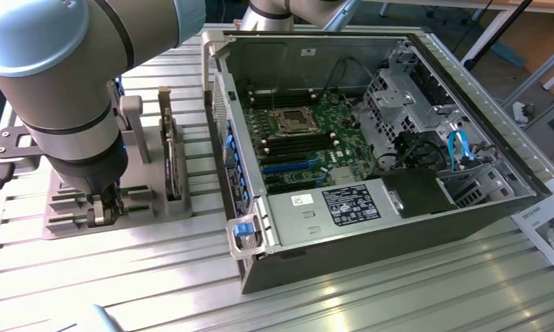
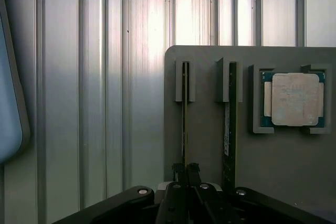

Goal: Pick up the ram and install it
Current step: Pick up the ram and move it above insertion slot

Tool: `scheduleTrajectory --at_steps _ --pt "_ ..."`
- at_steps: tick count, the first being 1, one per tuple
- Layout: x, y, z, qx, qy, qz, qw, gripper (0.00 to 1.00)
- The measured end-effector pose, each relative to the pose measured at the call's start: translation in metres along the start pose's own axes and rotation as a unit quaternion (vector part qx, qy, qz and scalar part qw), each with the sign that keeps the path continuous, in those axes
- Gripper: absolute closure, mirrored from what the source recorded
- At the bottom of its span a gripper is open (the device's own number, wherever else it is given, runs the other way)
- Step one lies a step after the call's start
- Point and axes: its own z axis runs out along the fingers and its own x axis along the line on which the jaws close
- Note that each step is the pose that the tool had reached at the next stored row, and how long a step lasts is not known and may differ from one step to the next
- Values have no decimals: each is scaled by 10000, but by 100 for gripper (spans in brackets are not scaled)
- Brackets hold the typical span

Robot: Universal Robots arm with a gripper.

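gripper (image 2: pixel 186 169) at the grey holder (image 2: pixel 205 129) | jaws clenched on the ram (image 2: pixel 185 108) | ram upright on edge in its slot, near a second module (image 2: pixel 229 124) and the processor (image 2: pixel 295 99) | open computer case (image 1: pixel 351 259) on the exterior view's right

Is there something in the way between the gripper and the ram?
Nothing visible is. The gripper is right at the ram, closed on the middle of the thin board, which stands on edge in the grey holder. A second stick stands beside it in its own slot.
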Motion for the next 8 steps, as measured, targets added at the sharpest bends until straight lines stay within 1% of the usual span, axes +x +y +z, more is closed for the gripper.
scheduleTrajectory --at_steps 4,8 --pt "0 0 -8 0 0 0 10000 88" --pt "1 3 -73 0 0 0 10000 88"
